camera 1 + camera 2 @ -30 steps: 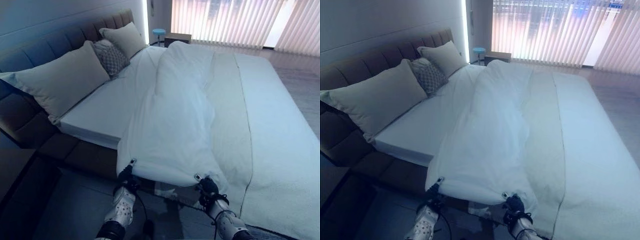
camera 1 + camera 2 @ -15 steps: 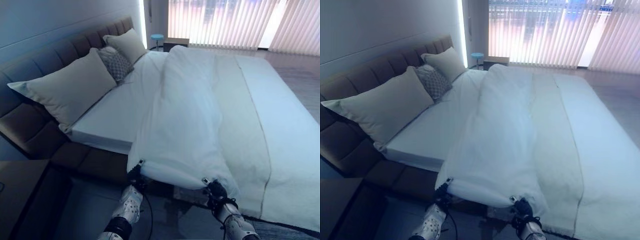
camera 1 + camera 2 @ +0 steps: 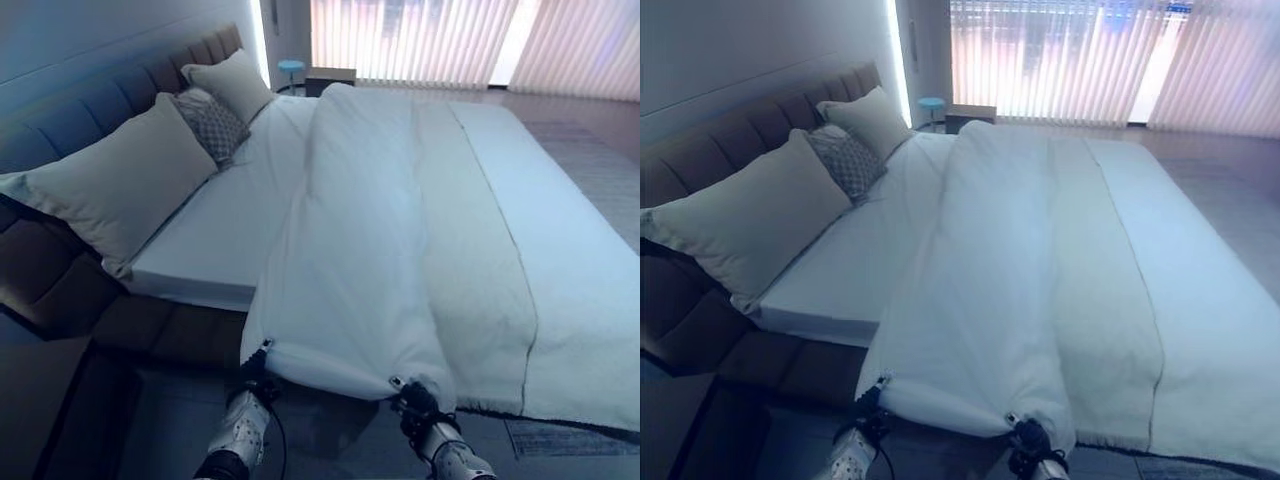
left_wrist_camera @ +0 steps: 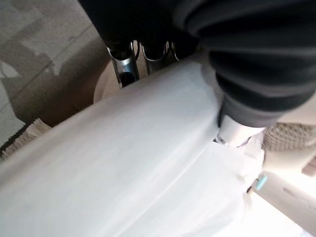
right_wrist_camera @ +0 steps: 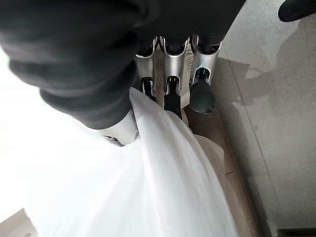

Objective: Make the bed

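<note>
At the near side of the bed (image 3: 190, 330), my left hand (image 3: 252, 372) and right hand (image 3: 415, 398) each pinch the hem of the white duvet (image 3: 360, 230) — fingers curled around the cloth. It lies bunched in 1 long ridge down the mattress, so I hold 2 spots apart to spread it toward the pillows (image 3: 110, 185).

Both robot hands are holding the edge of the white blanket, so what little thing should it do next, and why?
Probably draw the blanket sideways toward the pillows. The left hand and the right hand each pinch its near edge, it lies bunched along the middle of the bed, and a strip of bare sheet beside the pillows is uncovered.
</note>
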